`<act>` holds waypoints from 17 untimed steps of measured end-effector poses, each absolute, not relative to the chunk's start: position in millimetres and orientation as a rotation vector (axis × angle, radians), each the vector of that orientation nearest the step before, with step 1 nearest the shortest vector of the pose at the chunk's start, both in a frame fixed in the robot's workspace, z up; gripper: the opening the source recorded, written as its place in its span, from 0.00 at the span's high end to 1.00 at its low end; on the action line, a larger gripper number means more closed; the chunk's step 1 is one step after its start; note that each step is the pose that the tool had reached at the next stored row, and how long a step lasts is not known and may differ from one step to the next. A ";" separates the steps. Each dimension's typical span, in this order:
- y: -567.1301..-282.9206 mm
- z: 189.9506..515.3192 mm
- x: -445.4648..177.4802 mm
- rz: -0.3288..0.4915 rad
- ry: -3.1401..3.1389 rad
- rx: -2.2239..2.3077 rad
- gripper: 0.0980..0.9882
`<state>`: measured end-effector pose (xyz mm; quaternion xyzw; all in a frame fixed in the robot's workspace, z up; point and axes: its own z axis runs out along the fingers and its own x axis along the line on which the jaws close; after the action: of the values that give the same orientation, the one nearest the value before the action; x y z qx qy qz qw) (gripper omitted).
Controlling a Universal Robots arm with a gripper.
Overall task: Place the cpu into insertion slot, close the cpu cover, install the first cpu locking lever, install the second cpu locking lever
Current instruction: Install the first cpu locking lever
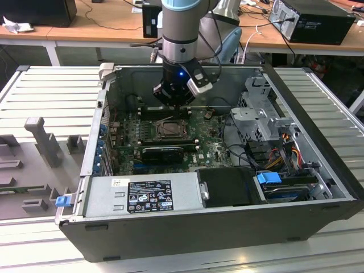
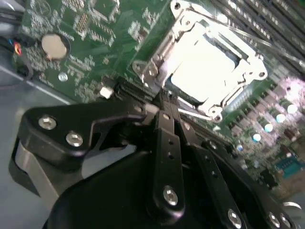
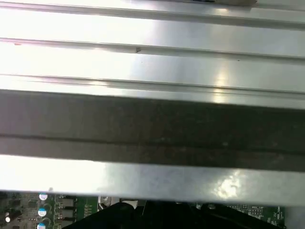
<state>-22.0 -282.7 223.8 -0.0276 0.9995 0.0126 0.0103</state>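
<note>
Inside the open computer case (image 1: 318, 165), my gripper (image 1: 181, 107) hangs low over the green board, at the far edge of the insertion slot (image 1: 169, 129). In the second wrist view the cpu (image 2: 202, 67) lies in the slot as a bright pale square. The silver cpu cover (image 2: 159, 45) lies flat around it. My black fingers (image 2: 167, 129) are pressed together, and my gripper (image 2: 167, 98) is over the socket's far edge. A thin silver locking lever (image 2: 198, 113) runs along that edge. I cannot tell whether the tips pinch it.
A power supply (image 1: 142, 193) fills the case's near side, and a long black card slot (image 1: 162, 152) lies just before the socket. A drive cage (image 1: 261, 114) and cables stand at the exterior view's right. A coin battery (image 2: 55, 45) sits on the board. Grey fixtures (image 1: 42, 136) rest on the ribbed table.
</note>
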 end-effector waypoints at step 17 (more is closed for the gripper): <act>-273.6 227.2 -28.8 0.058 3.119 -0.089 0.99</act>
<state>-28.8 -273.6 227.2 -0.0285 0.9994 0.0186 0.0104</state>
